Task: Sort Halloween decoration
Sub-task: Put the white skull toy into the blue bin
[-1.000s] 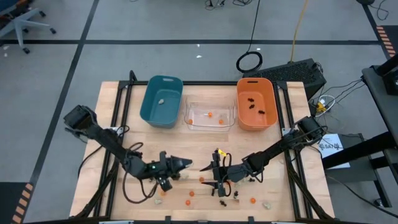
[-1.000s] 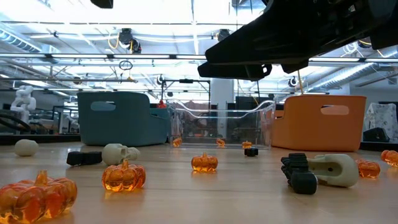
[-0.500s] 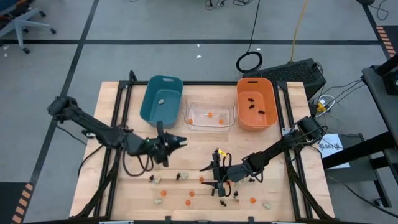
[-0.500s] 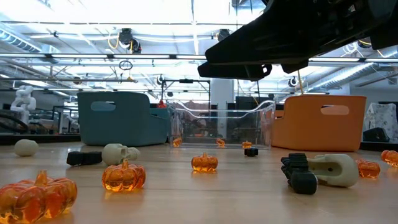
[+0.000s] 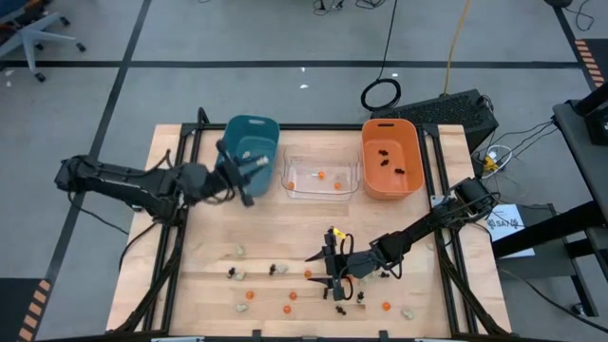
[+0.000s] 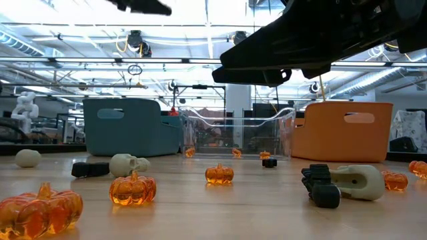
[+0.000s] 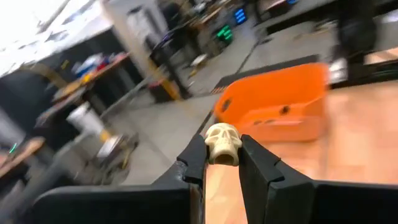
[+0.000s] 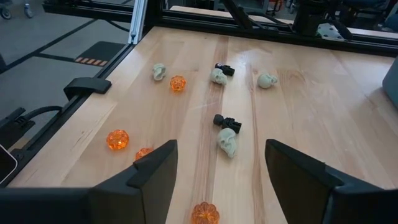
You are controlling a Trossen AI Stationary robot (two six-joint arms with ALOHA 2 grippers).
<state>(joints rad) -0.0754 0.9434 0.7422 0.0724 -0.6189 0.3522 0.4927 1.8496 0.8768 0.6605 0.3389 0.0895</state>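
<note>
Left gripper (image 7: 222,163) clamped on a pale skull (image 7: 222,142), raised over the teal bin (image 5: 247,154); right gripper (image 8: 219,163) spread wide, low over the counter (image 5: 285,228) among scattered orange pumpkins (image 8: 117,139), black spiders (image 8: 227,122) and further skulls (image 8: 227,141).

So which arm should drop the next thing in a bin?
The left. Its fingers already pinch a pale skull and hang at the teal bin. The right gripper waits open, low over the table.
</note>
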